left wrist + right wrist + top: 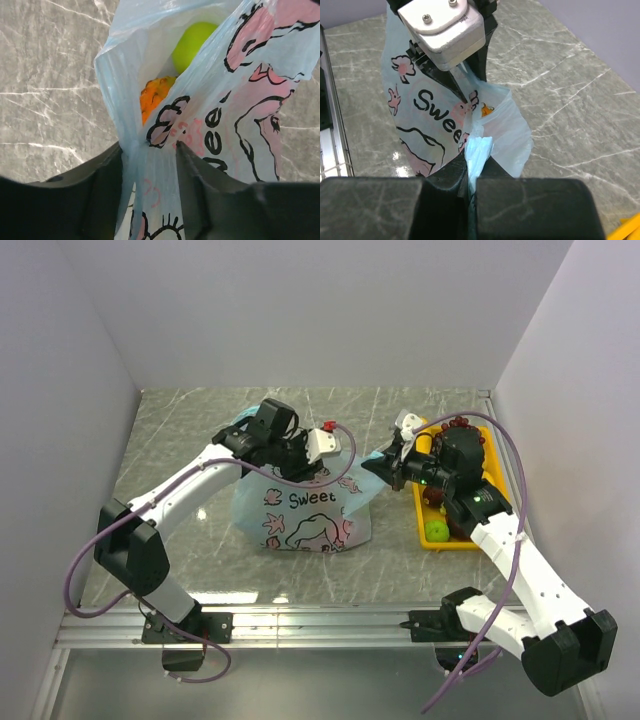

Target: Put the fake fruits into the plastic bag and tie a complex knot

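The right gripper (475,165) is pressed together on a bunched strip of light-blue plastic, a handle or top edge of the plastic bag (300,512), which is drawn out to the bag's right side. The left gripper (149,147) is set over the opposite part of the bag's mouth, its jaws partly apart with a gathered fold of printed plastic between them. Both fingers appear to lie against the film, but whether the fold is firmly pinched cannot be told. The bag sits on the marbled table (180,430) between the two arms, its mouth upward. Through the opening a green fruit (192,42) and an orange fruit (155,95) can be seen inside. To the right, just beside the right arm, a yellow tray (450,546) is seen with another green fruit (437,531) and what looks like a bunch of red grapes (458,424) on it. The step in hand is judged to be the taking up of the bag's two top ends, ready for the knot, which is not yet formed; the fruit on the tray suggests the filling may not be complete. For the next move a secure hold on the left side would be needed. The two ends would then have to be brought together and crossed without the thin film being torn or the fruits being spilled.
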### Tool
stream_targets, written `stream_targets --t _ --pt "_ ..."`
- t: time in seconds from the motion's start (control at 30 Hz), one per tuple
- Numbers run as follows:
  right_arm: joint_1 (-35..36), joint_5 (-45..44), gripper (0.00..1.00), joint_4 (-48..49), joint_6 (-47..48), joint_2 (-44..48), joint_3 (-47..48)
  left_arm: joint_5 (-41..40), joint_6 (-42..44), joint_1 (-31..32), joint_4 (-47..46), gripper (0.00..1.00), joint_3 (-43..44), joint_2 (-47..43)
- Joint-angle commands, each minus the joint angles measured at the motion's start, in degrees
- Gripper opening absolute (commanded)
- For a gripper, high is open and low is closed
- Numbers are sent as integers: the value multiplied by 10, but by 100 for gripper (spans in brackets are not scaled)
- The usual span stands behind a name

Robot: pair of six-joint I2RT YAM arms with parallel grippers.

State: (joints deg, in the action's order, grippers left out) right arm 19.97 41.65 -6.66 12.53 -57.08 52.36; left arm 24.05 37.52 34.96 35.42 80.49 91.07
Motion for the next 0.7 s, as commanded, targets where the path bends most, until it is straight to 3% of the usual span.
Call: stream_targets --t 0.0,0.03,0.1,0.17,0.3,0.33,0.43,0.6,0.67 --pt "-5 16 0 25 14 8 1 22 5 -1 16 50 27 9" --pt "-5 19 0 24 15 11 -1 21 5 -1 12 56 26 10" --pt "-5 19 0 28 17 15 -8 16 1 -1 12 58 29 23" --pt "-5 8 0 43 10 20 -12 26 12 -1 39 49 40 36" --pt "-5 -43 0 87 -61 5 -19 54 16 -10 40 18 7 39" --pt "-7 -58 0 101 -85 -3 -17 64 18 -14 35 2 -7 36" --pt "-8 -89 0 125 -177 -54 8 95 17 -19 -9 0 -97 1" --pt "-10 -78 0 125 -289 -132 57 111 -3 -19 -80 1 -160 -27" --pt "-11 -54 16 105 -326 -156 89 118 -15 -20 -103 0 -166 -24"
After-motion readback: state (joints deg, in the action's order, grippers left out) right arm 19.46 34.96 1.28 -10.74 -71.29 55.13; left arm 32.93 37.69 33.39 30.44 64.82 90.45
